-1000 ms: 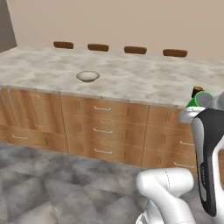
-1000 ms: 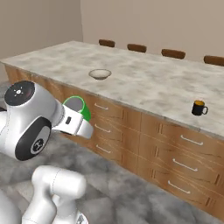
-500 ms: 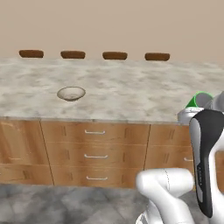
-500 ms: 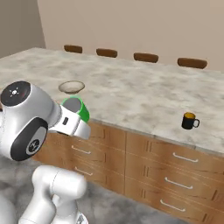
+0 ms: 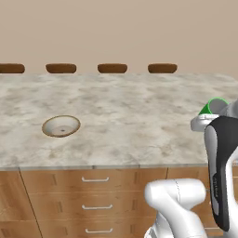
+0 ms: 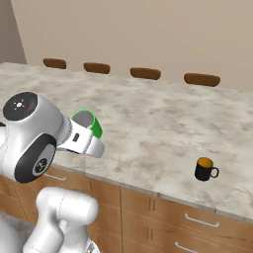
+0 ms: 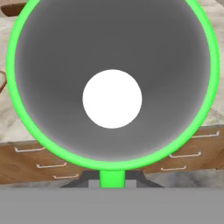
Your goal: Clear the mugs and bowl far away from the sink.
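Note:
My gripper is shut on the bright green mug, held tipped on its side in the air at the counter's near edge. The green mug's grey inside and green rim face the hand camera. In the left base view the green mug peeks out beside my forearm. On the counter to the left rests the tan bowl with its pale inside. To the right, near the counter's front edge, stands the black mug with an orange inside. The sink is out of view.
The marble counter runs wide across both base views, with wooden drawers below its front. Several brown chair backs line its far side against a beige wall.
The whole picture has shifted: the base has driven and turned, so the counter now faces the cameras more squarely. The green mug stays in my gripper throughout.

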Available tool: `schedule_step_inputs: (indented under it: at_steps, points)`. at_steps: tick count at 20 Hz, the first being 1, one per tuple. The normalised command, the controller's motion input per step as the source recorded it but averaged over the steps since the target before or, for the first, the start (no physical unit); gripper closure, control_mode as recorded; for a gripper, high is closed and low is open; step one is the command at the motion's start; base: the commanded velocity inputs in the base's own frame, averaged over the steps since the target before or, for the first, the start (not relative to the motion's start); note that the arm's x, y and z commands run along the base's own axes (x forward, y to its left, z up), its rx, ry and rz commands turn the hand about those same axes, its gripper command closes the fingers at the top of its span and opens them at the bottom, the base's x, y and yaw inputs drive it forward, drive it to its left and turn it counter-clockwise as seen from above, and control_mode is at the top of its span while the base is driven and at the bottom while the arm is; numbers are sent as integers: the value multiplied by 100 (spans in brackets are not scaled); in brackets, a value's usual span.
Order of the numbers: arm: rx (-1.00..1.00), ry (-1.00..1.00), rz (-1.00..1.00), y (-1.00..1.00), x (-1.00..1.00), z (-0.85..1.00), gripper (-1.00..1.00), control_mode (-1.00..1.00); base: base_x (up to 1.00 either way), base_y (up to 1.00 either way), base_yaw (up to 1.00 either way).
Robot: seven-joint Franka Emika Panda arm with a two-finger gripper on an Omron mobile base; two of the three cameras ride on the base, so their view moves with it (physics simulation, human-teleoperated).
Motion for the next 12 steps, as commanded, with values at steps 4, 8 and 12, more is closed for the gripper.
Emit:
schedule_step_inputs:
  at_steps: [4,8,12]
  points:
    - [0,0,0,0,0,0,100,100,100,54,-6]
    - [0,0,0,0,0,0,100,100,100,50,-3]
    - [0,0,0,0,0,0,100,100,98,40,-35]
